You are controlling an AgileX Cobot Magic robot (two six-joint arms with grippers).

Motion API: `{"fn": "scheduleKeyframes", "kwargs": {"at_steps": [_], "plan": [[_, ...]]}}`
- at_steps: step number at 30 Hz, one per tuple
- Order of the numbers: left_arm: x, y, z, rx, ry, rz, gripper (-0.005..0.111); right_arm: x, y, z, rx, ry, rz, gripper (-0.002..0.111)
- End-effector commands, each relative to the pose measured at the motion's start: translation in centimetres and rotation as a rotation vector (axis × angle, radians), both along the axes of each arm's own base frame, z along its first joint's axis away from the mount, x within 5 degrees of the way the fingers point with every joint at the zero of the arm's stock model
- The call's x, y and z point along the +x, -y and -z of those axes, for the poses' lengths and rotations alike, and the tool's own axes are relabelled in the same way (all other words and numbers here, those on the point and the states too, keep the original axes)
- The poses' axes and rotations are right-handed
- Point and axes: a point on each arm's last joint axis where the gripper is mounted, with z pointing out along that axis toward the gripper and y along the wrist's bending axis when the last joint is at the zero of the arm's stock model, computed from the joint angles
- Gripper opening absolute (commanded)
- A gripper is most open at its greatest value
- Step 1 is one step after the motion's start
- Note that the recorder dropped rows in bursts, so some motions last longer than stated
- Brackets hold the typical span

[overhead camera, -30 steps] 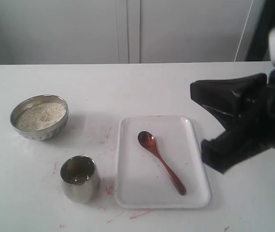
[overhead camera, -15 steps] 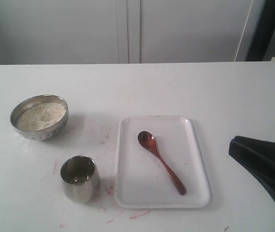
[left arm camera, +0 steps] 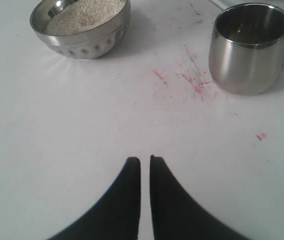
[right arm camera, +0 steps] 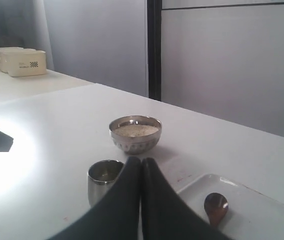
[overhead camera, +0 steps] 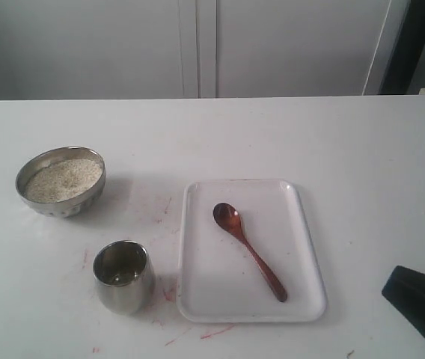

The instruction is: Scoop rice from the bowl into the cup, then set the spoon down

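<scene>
Exterior view alone: whole white tray [overhead camera: 302, 217] with the full length of the spoon [overhead camera: 248, 250] on it; from the right arm [overhead camera: 422, 305] only a dark corner at the lower right edge.
Left wrist view alone: left fingers [left arm camera: 132, 172] over bare worktop [left arm camera: 57, 125], tips almost together with a thin slit, nothing between them; red marks [left arm camera: 192, 82] beside the cup [left arm camera: 249, 47].
Right wrist view alone: right fingers [right arm camera: 133, 172] pressed together, nothing held; cream boxes [right arm camera: 16, 61] far behind; only the head of the spoon visible.
Look of the spoon: slim, glossy reddish-brown wood, small oval head, long thin handle.
Place of the spoon: lying diagonally on the tray, untouched.
Place of the bowl [overhead camera: 61, 207]: left of the tray, beyond the cup, holding pale rice [overhead camera: 63, 179].
Change since half a second ago: less of the right arm in view; spoon, bowl and cup in the same places.
</scene>
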Motion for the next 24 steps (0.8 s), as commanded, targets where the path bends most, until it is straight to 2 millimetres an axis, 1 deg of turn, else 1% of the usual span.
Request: {"fn": "scheduleKeyframes", "kwargs": {"at_steps": [1, 5, 24], "plan": [[-0.02, 0.07, 0.16, -0.009, -0.004, 0.008, 0.014, -0.59, 0.08, 0.93, 0.042, 0.026, -0.035, 0.000], [-0.02, 0.07, 0.16, -0.009, -0.004, 0.008, 0.014, -0.81, 0.28, 1.80, 0.051, 0.036, -0.036, 0.000], [-0.02, 0.07, 0.16, -0.009, -0.004, 0.008, 0.014, -0.75, 0.53, 1.91, 0.048, 0.031, -0.009, 0.000]]}}
